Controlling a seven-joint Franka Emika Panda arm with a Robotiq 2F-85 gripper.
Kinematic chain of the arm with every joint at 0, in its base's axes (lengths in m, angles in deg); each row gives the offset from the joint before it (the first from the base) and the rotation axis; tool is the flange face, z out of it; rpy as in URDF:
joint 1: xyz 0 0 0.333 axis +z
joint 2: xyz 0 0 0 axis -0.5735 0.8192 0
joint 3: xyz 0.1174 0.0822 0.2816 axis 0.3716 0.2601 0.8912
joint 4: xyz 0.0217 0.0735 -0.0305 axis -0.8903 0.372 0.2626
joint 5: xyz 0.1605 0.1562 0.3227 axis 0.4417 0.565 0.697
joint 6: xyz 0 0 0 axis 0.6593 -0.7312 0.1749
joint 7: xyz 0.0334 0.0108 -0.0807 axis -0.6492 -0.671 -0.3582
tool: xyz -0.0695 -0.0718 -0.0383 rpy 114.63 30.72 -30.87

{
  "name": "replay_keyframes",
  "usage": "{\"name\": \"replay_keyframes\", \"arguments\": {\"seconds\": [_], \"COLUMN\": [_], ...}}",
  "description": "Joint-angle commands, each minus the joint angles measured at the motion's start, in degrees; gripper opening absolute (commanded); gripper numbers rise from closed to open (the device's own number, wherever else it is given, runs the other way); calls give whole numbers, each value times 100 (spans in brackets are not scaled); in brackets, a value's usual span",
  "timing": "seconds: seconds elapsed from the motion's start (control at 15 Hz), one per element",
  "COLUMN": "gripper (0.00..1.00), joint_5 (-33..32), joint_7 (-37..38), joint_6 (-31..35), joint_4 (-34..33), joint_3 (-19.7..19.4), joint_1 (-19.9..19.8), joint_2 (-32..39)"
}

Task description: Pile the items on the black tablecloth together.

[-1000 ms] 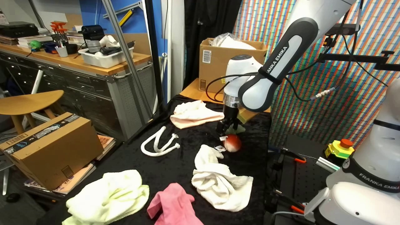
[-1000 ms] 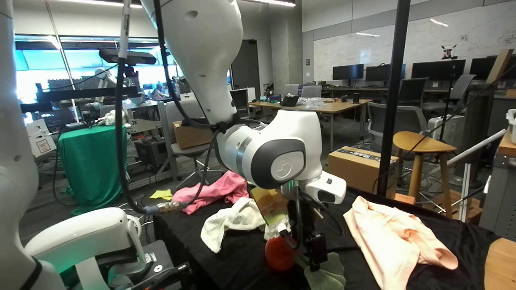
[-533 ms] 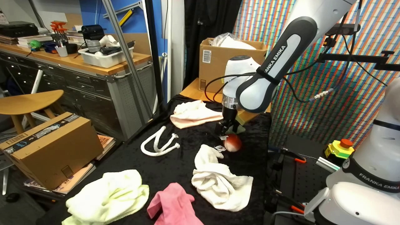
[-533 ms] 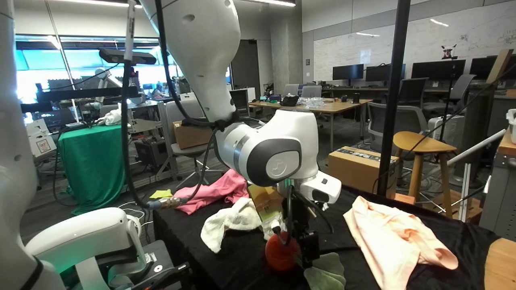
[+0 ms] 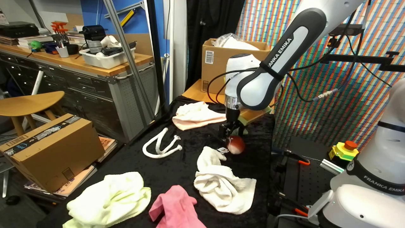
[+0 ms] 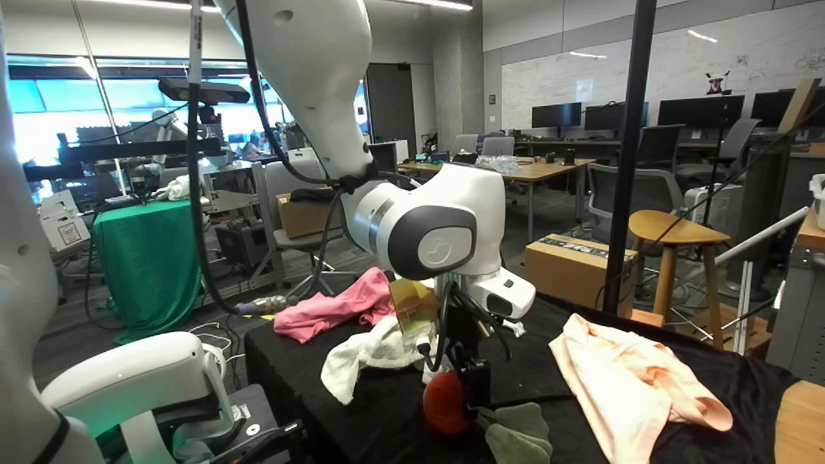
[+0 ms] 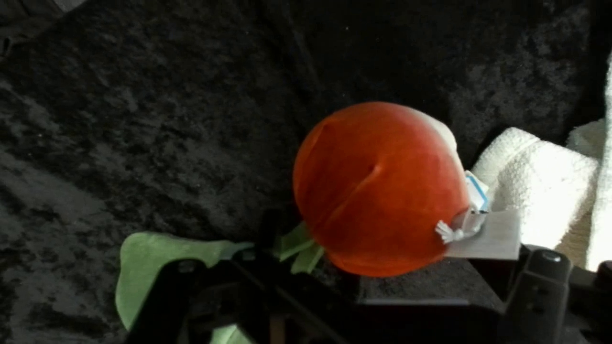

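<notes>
Spread wide, the gripper [image 5: 233, 132] hung low right by the red ball [image 7: 377, 186] and its green leaves [image 6: 519, 432]; whether it touched them, you couldn't tell! The ball sat on the black tablecloth [image 5: 180, 171], the white cloth [image 5: 221, 186] just beside it. Near the gripper lay the peach cloth [image 5: 196, 117], the rope [image 5: 157, 156] lay bent, and well apart from the ball, yellow-green cloth [image 5: 109, 196] sat beside pink cloth [image 5: 175, 205]!

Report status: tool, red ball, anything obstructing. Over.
Tool open at red ball, contact unclear. Ball on black tablecloth, not piled with white cloth. White tag by the ball might snag.
</notes>
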Motion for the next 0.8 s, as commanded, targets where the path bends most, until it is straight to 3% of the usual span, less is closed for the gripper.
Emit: {"name": "replay_keyframes", "arguments": {"seconds": [0.0, 0.47, 0.67, 0.73], "gripper": [68, 14, 7, 10], "joint_5": [244, 309, 249, 165], "joint_7": [19, 43, 29, 73], "joint_6": [-170, -252, -347, -374], "joint_4": [-8, -32, -25, -26], "joint_3": [73, 69, 70, 53], "joint_1": [4, 5, 20, 40], "joint_2": [-187, -194, -293, -351]}}
